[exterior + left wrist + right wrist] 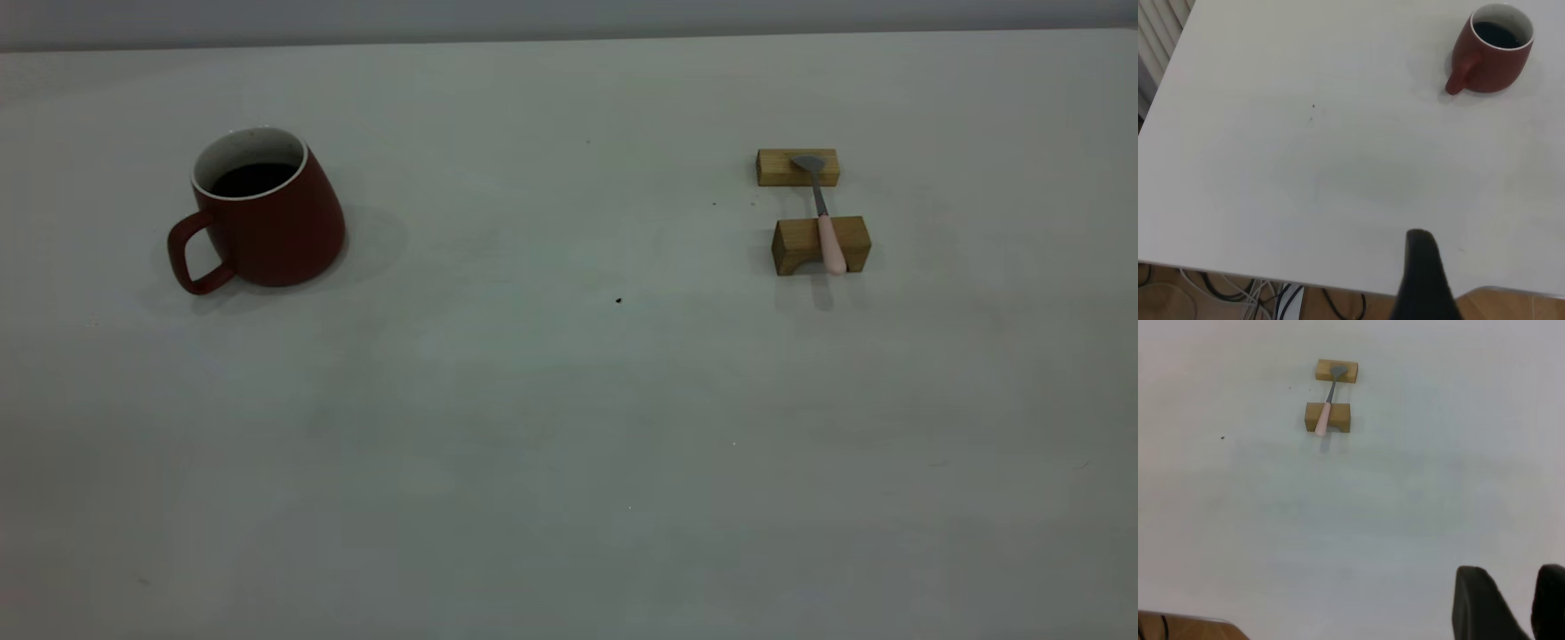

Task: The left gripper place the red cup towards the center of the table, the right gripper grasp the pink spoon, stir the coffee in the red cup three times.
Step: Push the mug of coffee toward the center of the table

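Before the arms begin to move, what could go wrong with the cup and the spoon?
1. The cup holds dark coffee, so a quick push toward the middle of the table could spill it.
2. The spoon only rests across two small wooden blocks, so a slightly off grasp might knock it down or shift a block.

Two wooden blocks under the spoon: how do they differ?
The far wooden block is flat and solid; the near wooden block is taller, with an arched notch cut in its underside. The pink spoon lays its grey bowl on the far block and its pink handle on the near one, overhanging it. Both are light wood, standing apart on the table.
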Action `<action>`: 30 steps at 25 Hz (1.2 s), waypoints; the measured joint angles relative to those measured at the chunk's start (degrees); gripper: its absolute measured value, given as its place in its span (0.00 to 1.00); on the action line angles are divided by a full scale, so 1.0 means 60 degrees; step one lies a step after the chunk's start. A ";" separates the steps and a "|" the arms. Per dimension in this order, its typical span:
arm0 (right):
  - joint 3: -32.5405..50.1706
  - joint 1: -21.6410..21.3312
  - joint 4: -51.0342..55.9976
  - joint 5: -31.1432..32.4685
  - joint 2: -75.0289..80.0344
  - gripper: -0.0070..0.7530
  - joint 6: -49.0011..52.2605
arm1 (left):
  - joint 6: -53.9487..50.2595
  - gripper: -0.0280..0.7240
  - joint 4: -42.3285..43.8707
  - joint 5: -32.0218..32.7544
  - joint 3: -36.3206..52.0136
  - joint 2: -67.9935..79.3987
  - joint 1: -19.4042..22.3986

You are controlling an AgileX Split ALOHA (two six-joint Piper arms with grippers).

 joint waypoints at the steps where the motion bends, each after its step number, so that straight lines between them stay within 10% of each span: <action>1: 0.0000 0.0000 0.0000 0.0000 0.0000 0.32 0.0000 | 0.0000 0.83 0.0000 0.0000 0.0000 0.0000 0.0000; 30: 0.0000 0.0000 0.0000 0.0000 0.0000 0.32 0.0000 | -0.0023 0.83 0.0009 -0.0071 -0.0218 0.0253 0.0000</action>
